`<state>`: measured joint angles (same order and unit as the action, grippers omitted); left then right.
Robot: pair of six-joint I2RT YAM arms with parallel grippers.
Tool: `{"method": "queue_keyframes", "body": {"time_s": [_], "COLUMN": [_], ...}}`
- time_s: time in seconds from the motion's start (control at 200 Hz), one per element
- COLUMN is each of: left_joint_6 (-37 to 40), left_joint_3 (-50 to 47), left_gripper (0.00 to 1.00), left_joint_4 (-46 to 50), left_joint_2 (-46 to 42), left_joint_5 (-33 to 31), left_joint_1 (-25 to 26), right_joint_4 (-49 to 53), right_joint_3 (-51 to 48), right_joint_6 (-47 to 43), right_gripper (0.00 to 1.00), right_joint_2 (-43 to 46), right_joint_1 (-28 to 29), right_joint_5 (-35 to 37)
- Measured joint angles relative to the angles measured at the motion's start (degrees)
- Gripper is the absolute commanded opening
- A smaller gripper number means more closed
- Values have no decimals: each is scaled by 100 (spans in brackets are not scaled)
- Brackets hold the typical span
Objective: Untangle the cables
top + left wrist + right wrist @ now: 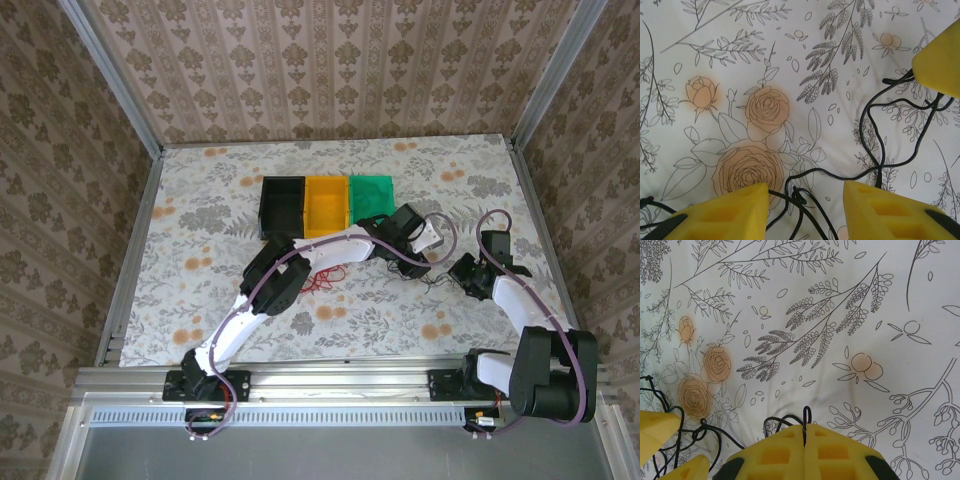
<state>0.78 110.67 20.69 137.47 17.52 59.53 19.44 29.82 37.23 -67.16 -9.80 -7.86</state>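
A black cable (871,119) lies in loose loops on the flowered tablecloth, with a small knot (799,196) in it. My left gripper (805,188) is open, its yellow fingers (735,212) standing either side of that knot without pinching it. My right gripper (804,428) is shut on a short loop of the black cable (806,413) that pokes out above its fingertips. In the top view the two grippers (412,262) (464,272) sit close together over the black tangle (436,282). A red cable (322,282) lies in a squiggle under the left arm's forearm.
Three open bins stand in a row behind the arms: black (281,206), yellow (325,204) and green (373,193). A metal frame (133,245) borders the cloth on the left and right. The right gripper's finger (939,64) shows at the upper right of the left wrist view.
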Motion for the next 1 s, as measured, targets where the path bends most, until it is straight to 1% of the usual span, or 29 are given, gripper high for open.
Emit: {"method": "queue_keyframes", "body": {"time_s": [0.04,0.13,0.25,0.295,0.41,0.495,0.525,0.59,0.61,0.65,0.685,0.765,0.86,1.0], "left_joint_6": [-15,-63,-157,-151,-326,-540,-638,-861,-931,-1056,-1176,-1360,-1447,-1449], "left_joint_3": [0,0,13,13,-57,-498,-758,-1368,-1547,-1856,-2114,-2490,-2927,-3560], "left_gripper": [41,30,6,0,0,0,0,0,0,0,0,0,0,0], "left_joint_4": [26,44,57,42,-195,-625,-789,-1176,-1276,-1486,-1692,-2096,-2483,-2623], "left_joint_2": [0,4,31,39,22,-188,-341,-776,-946,-1248,-1569,-2186,-2865,-3407], "left_joint_5": [-11,-42,-44,-24,96,254,328,514,584,721,879,1233,1650,2022], "left_joint_1": [0,0,-2,-7,-52,-153,-210,-376,-439,-568,-710,-986,-1266,-1386], "right_joint_4": [0,-2,0,0,4,4,4,7,7,4,2,-66,-254,-520], "right_joint_3": [0,0,0,0,0,0,0,0,-2,-4,-7,-46,-70,-70], "right_joint_6": [0,0,0,0,2,0,-4,-48,-24,-57,-83,-133,-151,-282], "right_gripper": [3,3,3,4,6,10,14,35,40,46,49,53,53,52], "right_joint_2": [9,33,61,92,232,361,398,468,487,533,581,789,1084,1272], "right_joint_1": [0,0,0,0,0,0,7,24,35,76,122,317,621,1091], "right_joint_5": [-13,-22,-37,-37,-37,-35,-37,-61,-63,-101,-133,-210,-321,-409]}}
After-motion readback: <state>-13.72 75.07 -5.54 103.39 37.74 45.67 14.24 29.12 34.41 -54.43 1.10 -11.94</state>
